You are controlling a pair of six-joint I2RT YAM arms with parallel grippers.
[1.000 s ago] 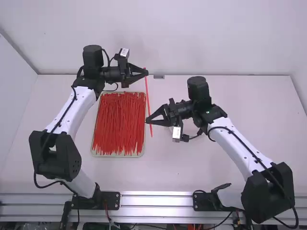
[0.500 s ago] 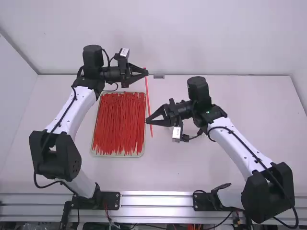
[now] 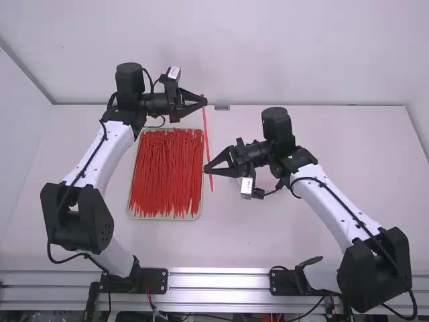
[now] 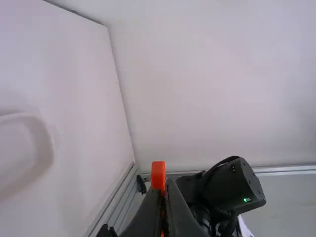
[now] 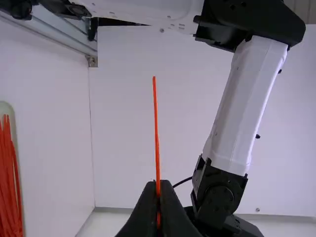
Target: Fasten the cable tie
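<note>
Left gripper [image 3: 203,102], right gripper [image 3: 206,169] seemingly unmoved, each pinching the cable tie [image 3: 207,141]

From the high view the cable tie [image 3: 207,137] is too thin to tell its head from its tail. Where its far end meets the left gripper [image 3: 203,102], the grip is too small to make out. Nearer, the right gripper [image 3: 206,170] covers a short stretch of it.

In the left wrist view the closed fingers hide all of the tie but one rounded orange end. Behind them a black housing [image 4: 232,185] with a green light is mostly in view.

In the right wrist view a long stretch of the tie shows above the fingers. The heap of red ties [image 5: 7,173] is cut off at the edge, and the left arm [image 5: 247,98] runs out of the picture at both ends.
</note>
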